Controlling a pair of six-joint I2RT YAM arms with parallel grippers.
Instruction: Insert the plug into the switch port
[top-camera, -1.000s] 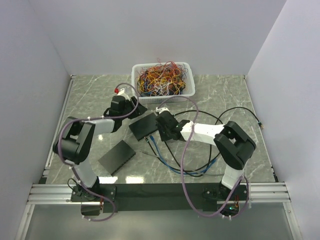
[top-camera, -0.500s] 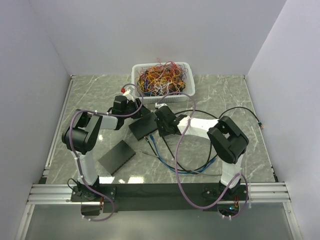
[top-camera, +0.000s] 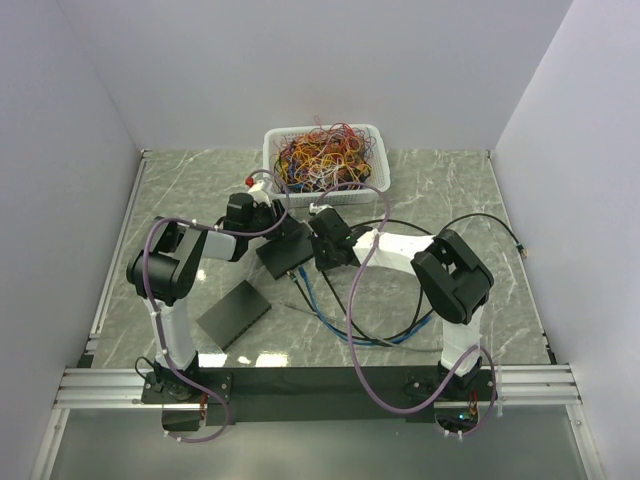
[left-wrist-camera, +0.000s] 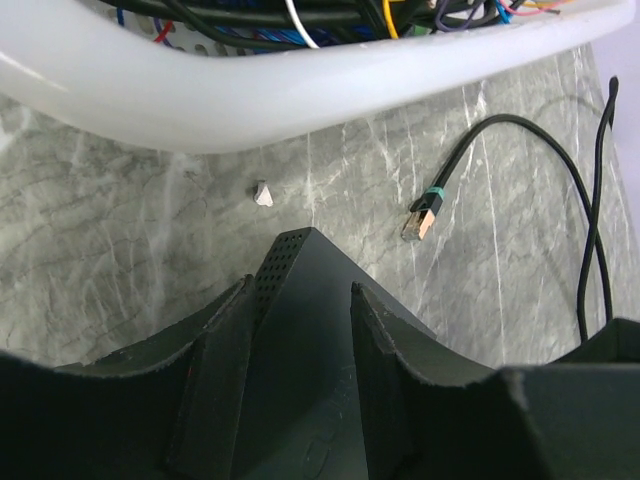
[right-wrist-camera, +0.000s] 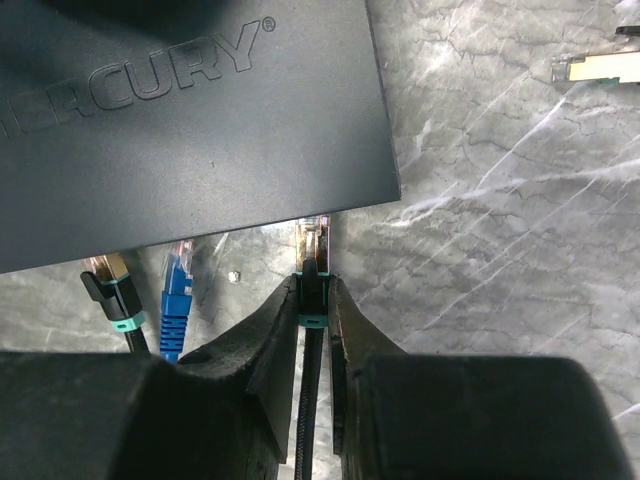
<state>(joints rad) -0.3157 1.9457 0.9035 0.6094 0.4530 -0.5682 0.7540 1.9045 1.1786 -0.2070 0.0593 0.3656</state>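
The black Mercury switch (right-wrist-camera: 190, 130) lies mid-table (top-camera: 286, 250), its port edge facing my right gripper (right-wrist-camera: 312, 285). That gripper (top-camera: 318, 255) is shut on a black cable's plug with a teal band (right-wrist-camera: 312, 300). The plug's clear tip (right-wrist-camera: 316, 236) touches the switch's edge near its right corner. How far it sits in a port is hidden. My left gripper (left-wrist-camera: 300, 290) is closing around the switch's far corner (left-wrist-camera: 298, 262), one finger (left-wrist-camera: 225, 370) on each side. From above, the left gripper (top-camera: 268, 222) sits behind the switch.
Two more plugs, one black-and-teal (right-wrist-camera: 115, 292) and one blue (right-wrist-camera: 177, 292), lie by the same edge. A loose gold plug (left-wrist-camera: 420, 218) and black cable loops (top-camera: 430, 300) lie to the right. A white basket (top-camera: 372, 182) of tangled wires stands behind. A second black box (top-camera: 233, 313) lies front left.
The left arm has folded in closer and its gripper has come down around the switch's far corner. The right gripper has moved slightly up and left with its plug, toward the switch's edge.
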